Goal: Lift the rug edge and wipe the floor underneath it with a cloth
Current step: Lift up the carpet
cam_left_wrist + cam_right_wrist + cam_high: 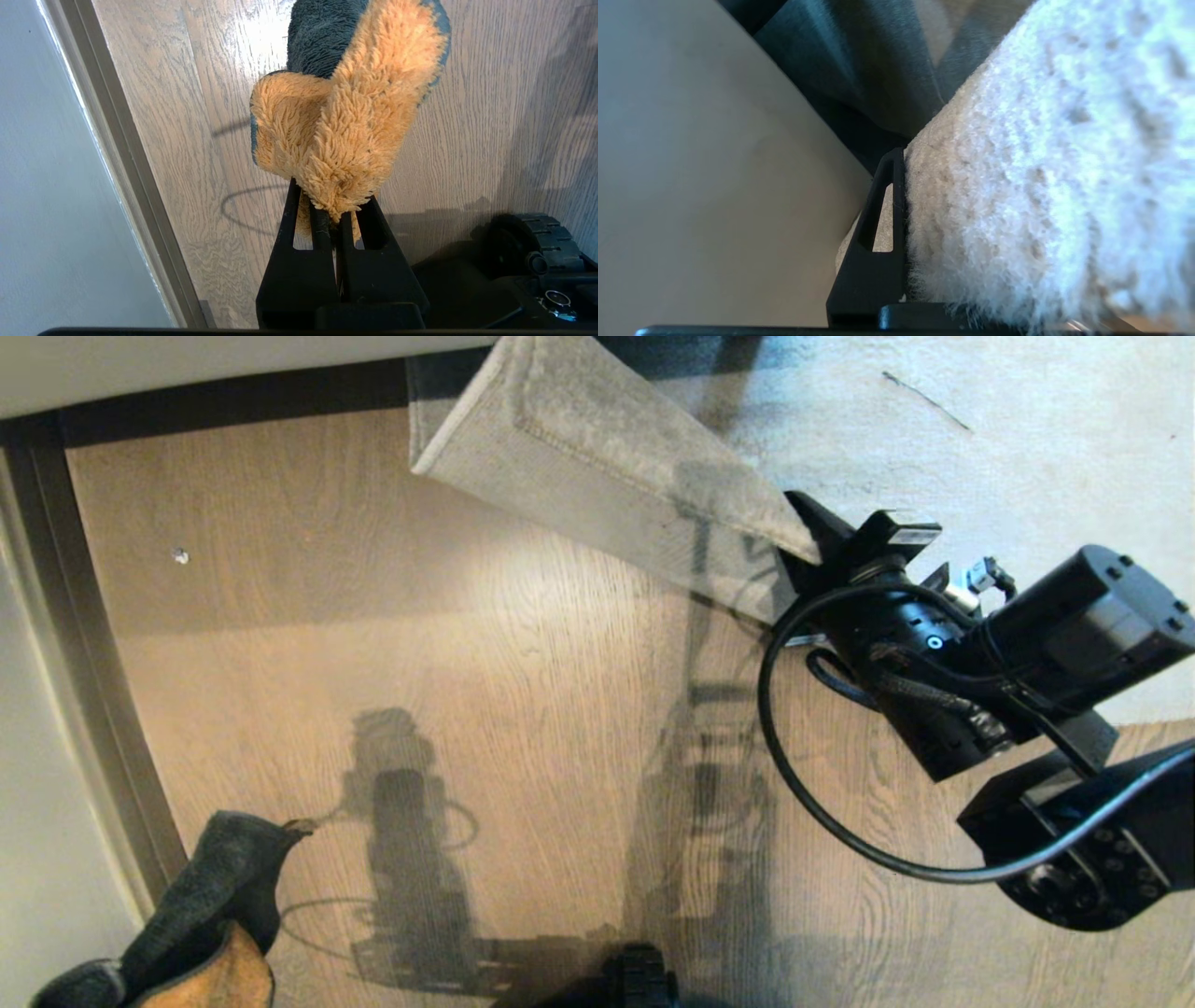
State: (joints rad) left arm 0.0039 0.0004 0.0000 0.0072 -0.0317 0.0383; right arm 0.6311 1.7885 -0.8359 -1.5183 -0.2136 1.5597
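the right gripper (810, 555) comes in from the right of the head view and is clamped on the rug edge (597, 457), its fingers (878, 233) pressed against the pile on one side, the other finger hidden behind the rug. the gripped border is raised off the floor (420, 616) and folded back, so the pale underside with its stitched hem faces up and slopes from the gripper toward the far wall. the rest of the rug (980, 448) lies flat at the far right. a black cable (794, 775) loops from the right arm over the planks.

the cloth (345, 116) is low on the left, near the robot's base, pinched between the fingers (322, 224) of the left gripper (334, 219), which are closed tight on its lower fold. its mustard face shows in the left wrist view, and its dark grey face shows in the head view (205, 896). it hangs above the floor, well apart from the lifted rug.

a grey skirting strip (84, 663) runs along the wall on the left, close beside the cloth. a small white speck (180, 556) lies on the bare planks between strip and rug. a black wheel (537, 242) of the base sits near the left gripper. shadows of the arms fall across the planks between cloth and rug.
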